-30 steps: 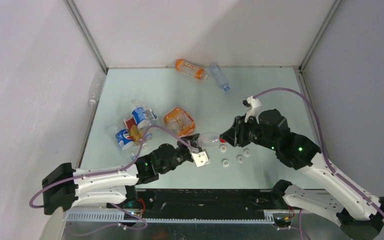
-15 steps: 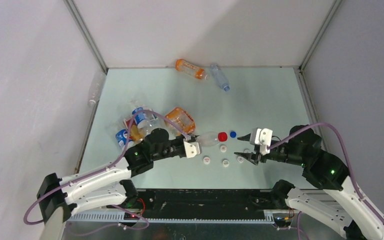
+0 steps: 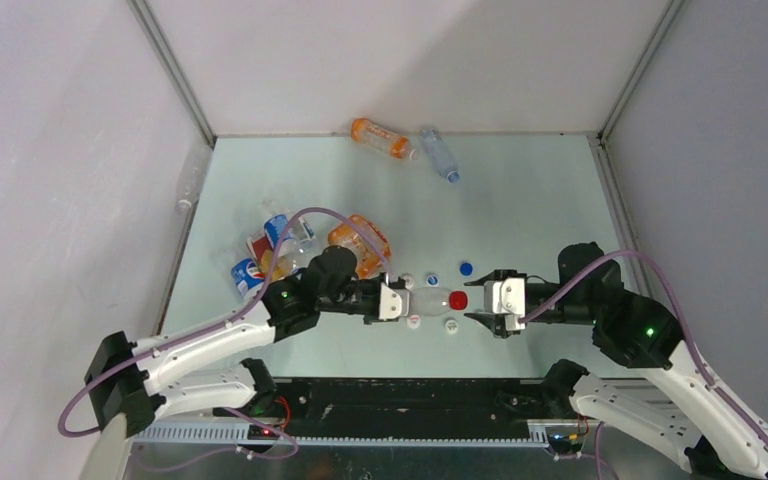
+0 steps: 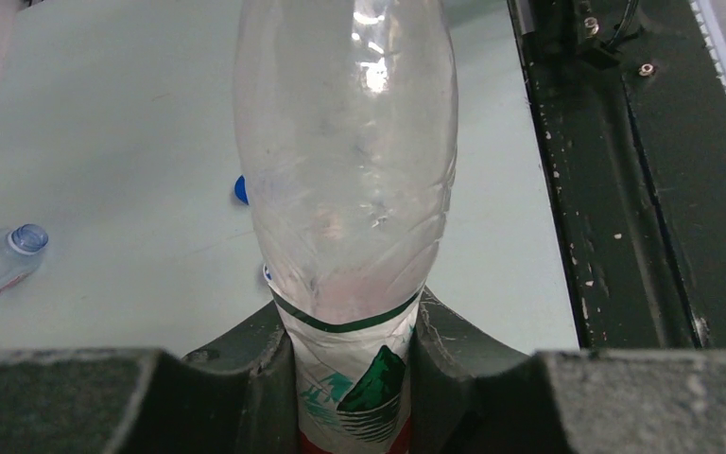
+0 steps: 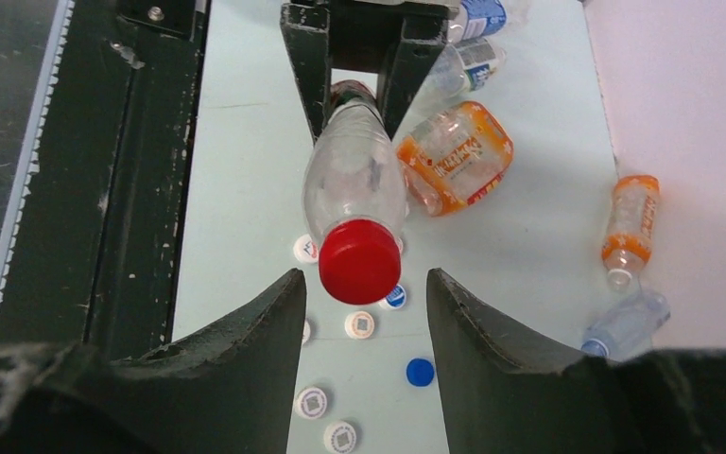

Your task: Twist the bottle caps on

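My left gripper is shut on a clear bottle with a white, green and red label and holds it lying level, neck to the right. In the left wrist view the bottle is clamped between the fingers. A red cap sits on its neck. My right gripper faces the cap, open. In the right wrist view the red cap lies just between the tips of the open gripper, untouched, with the bottle behind it.
Loose white caps and a blue cap lie on the table under the bottle. A wide orange bottle and a pile with a Pepsi bottle lie at the left. An orange bottle and a clear bottle lie at the back.
The left arm has carried the capped bottle nearer and to the right. The right gripper has turned and lined up on the red cap, jaws either side of it.
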`<action>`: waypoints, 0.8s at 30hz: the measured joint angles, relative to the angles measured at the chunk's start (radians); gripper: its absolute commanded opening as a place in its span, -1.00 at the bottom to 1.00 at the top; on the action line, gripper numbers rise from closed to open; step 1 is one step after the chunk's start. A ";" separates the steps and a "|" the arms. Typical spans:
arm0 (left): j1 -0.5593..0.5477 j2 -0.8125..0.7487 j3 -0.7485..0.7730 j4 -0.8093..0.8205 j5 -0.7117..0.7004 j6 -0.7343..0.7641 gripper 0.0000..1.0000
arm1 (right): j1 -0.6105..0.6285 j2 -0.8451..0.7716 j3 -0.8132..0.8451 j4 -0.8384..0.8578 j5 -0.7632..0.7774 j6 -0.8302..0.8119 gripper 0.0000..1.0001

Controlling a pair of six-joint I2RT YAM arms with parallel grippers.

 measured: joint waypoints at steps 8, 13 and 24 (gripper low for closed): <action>0.000 0.019 0.031 -0.009 0.041 0.009 -0.78 | 0.000 0.038 0.000 -0.006 -0.051 -0.022 -0.02; 0.000 0.023 0.031 -0.016 0.048 0.016 -0.78 | 0.000 0.058 0.000 -0.013 -0.052 -0.021 -0.32; -0.002 0.022 -0.018 0.063 -0.048 -0.001 -0.76 | -0.017 0.117 0.000 0.051 0.033 0.325 -1.00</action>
